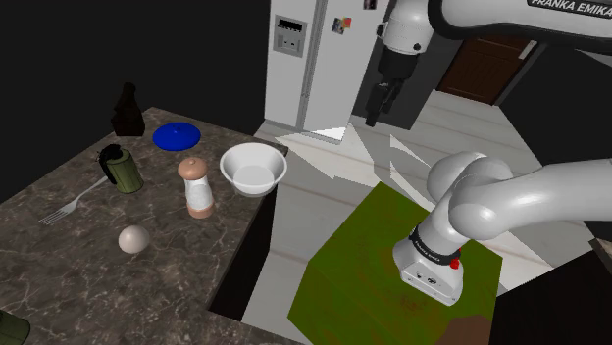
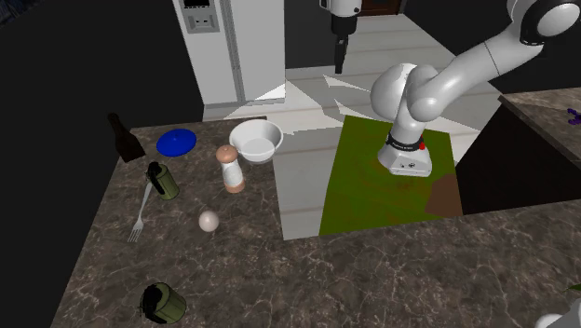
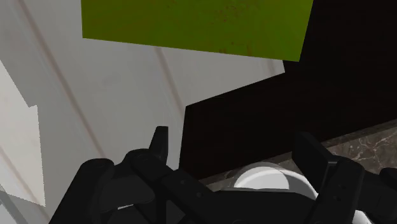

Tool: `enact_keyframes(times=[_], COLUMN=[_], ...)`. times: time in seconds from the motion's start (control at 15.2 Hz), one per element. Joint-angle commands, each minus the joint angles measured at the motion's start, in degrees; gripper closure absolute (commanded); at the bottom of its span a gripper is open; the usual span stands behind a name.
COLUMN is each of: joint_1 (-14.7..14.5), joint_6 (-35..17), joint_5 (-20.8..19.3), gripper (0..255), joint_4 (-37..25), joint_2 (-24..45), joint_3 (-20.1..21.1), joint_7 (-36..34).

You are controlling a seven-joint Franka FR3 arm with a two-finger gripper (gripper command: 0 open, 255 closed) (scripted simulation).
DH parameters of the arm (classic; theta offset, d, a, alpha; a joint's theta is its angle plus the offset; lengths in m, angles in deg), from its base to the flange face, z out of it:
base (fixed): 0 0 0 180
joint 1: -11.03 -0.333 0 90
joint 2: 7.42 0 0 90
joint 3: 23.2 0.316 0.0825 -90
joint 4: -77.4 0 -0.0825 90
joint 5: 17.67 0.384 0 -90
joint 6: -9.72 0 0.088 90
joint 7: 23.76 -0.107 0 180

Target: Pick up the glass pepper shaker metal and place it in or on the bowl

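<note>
the dark marbled worktop (image 1: 59,284) is carrying a white bowl (image 1: 254,168) near its edge. the pepper shaker (image 1: 197,188), brown-capped and pale-bodied, is standing upright just beside the bowl. the black tool (image 1: 374,118) is hanging well apart from both, released, its fingers (image 3: 159,143) spreading wide.

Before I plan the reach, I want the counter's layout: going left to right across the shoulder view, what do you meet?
In order: fork → green mug → pepper shaker → white bowl → green stand. The bottle, ball and blue plate overlap others sideways, so I leave them out.
</note>
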Motion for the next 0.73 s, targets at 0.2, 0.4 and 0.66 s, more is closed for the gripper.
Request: enact_keyframes(times=[0.2,0.4,0.66], joint_1=[-1.10,-2.01,-2.88], joint_6=[-4.25,-8.38,-13.52], joint_5=[1.89,3.33,4.42], gripper=[0,0,0], joint_4=[-0.63,-1.91,-4.60], joint_2=[4.07,8.61,15.27], joint_3=[2.85,5.65,9.34], joint_7=[-2.62,-5.18,-8.62])
